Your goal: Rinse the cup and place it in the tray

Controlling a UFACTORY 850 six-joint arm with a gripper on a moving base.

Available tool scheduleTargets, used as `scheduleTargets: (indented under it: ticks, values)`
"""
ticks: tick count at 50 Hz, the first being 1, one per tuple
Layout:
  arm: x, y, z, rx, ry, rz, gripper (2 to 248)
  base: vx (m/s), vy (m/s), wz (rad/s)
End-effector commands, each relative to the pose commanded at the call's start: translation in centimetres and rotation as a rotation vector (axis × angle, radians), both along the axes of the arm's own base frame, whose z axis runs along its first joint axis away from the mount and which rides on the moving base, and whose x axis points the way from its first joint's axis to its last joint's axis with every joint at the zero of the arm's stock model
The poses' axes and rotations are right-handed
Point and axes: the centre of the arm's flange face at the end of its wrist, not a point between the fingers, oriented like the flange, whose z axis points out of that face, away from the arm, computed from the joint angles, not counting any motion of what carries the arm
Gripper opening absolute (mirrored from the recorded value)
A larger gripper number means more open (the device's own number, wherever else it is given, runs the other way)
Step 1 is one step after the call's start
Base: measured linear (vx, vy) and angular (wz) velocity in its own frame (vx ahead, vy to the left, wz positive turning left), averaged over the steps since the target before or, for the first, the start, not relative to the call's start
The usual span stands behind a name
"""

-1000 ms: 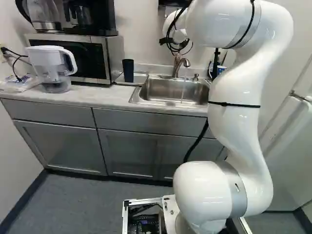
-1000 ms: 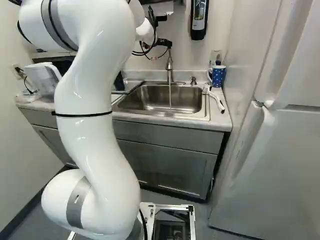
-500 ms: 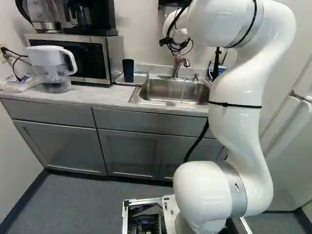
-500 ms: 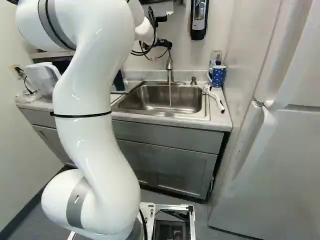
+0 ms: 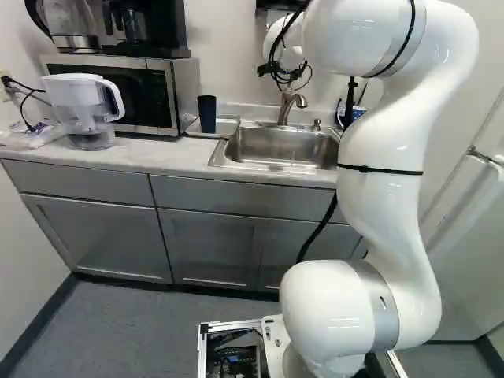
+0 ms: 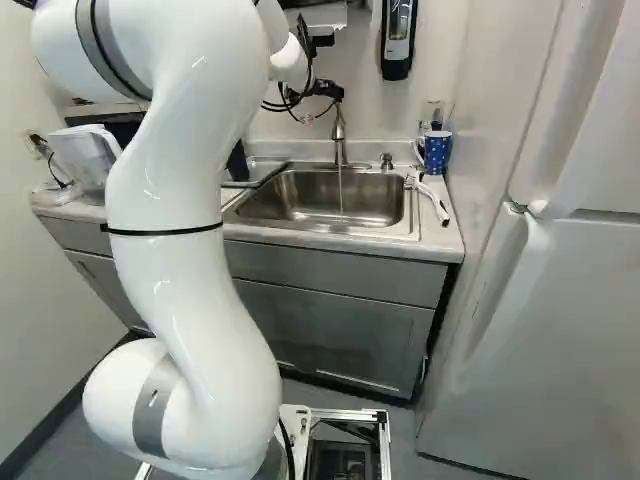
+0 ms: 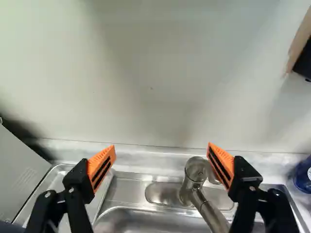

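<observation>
Dark tumbler point(image 5: 206, 114), upright in tray point(image 5: 226, 127), with gripper point(image 7: 162, 144) wide open and empty. Could bump the faucet point(image 7: 209, 211) if lowered off-line.

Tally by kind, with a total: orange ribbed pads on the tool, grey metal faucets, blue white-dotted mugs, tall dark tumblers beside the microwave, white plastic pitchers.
Orange pads on the tool: 2
Metal faucet: 1
Dotted mug: 1
Dark tumbler: 1
Pitcher: 1
Total: 6
</observation>
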Motion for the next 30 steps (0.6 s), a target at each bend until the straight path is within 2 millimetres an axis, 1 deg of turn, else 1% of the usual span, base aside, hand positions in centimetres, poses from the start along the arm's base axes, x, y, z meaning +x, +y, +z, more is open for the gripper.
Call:
scheduleTargets:
  ticks: [30]
  values:
    - [-1.6, 1.0, -0.1, 0.003, 0.043, 0.015, 247, 0.000, 0.000, 0.000]
